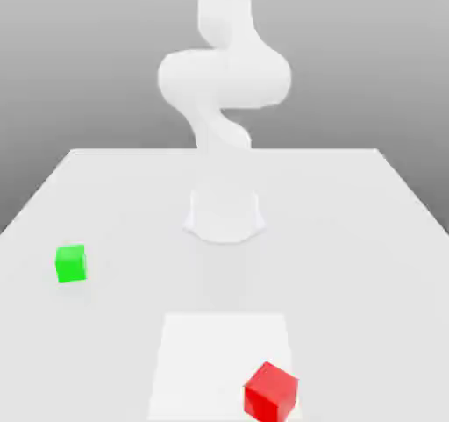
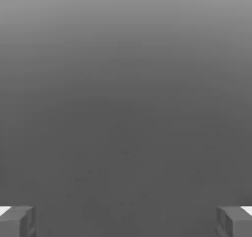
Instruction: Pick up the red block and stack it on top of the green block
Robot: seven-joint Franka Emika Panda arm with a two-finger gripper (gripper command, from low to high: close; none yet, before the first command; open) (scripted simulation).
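In the exterior view we see the red block (image 1: 270, 392) resting on the white table (image 1: 368, 236), at the near edge toward the exterior view's right, on a paler square patch (image 1: 210, 350). The green block (image 1: 70, 263) sits well apart from it, toward the exterior view's left. In the hand view we find the gripper (image 2: 126, 221) spread wide, its two fingertips (image 2: 17, 221) far apart with nothing between them.
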